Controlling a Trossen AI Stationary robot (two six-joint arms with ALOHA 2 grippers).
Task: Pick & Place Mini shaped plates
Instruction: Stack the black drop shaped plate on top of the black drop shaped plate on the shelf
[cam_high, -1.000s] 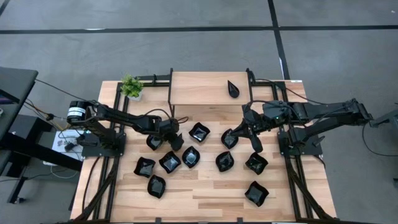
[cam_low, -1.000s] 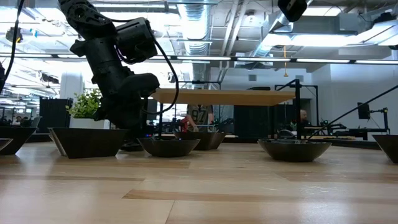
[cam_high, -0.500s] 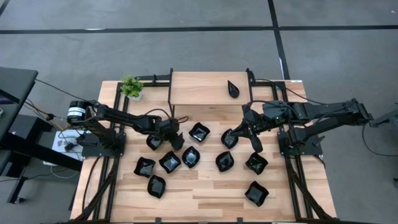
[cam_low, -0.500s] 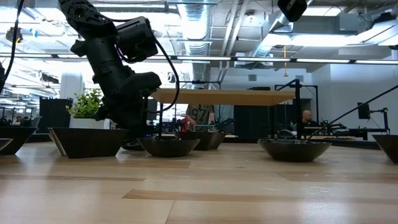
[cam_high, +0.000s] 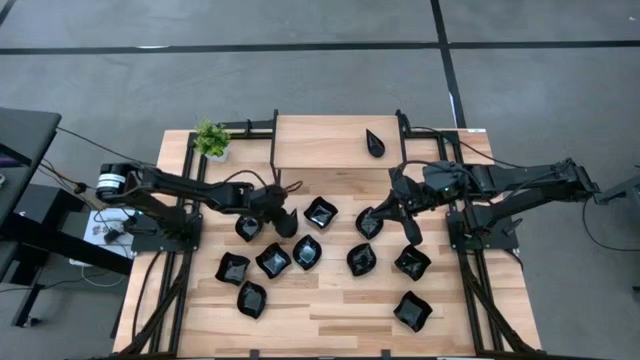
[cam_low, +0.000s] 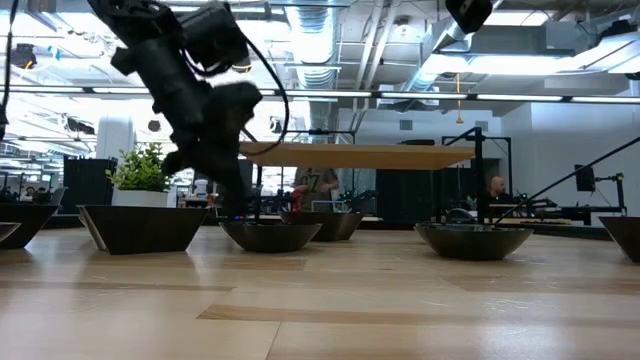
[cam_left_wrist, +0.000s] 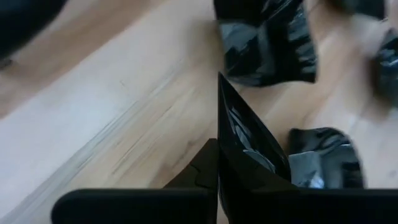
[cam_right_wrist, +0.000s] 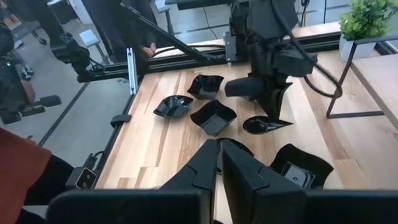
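The counter (cam_high: 330, 310) carries my mini shaped plates (cam_high: 307, 252), scattered mid-board. My left end effector (cam_high: 276, 212) is clamped on one plate's thin rim (cam_left_wrist: 249, 149); my right end effector (cam_high: 380, 215) sits pinched together beside another. They look light, stiff, glossy, slippery: rims are the place to grip.

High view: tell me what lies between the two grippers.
In the high view, one squarish mini plate lies on the table between the left gripper and the right gripper; otherwise bare wood.
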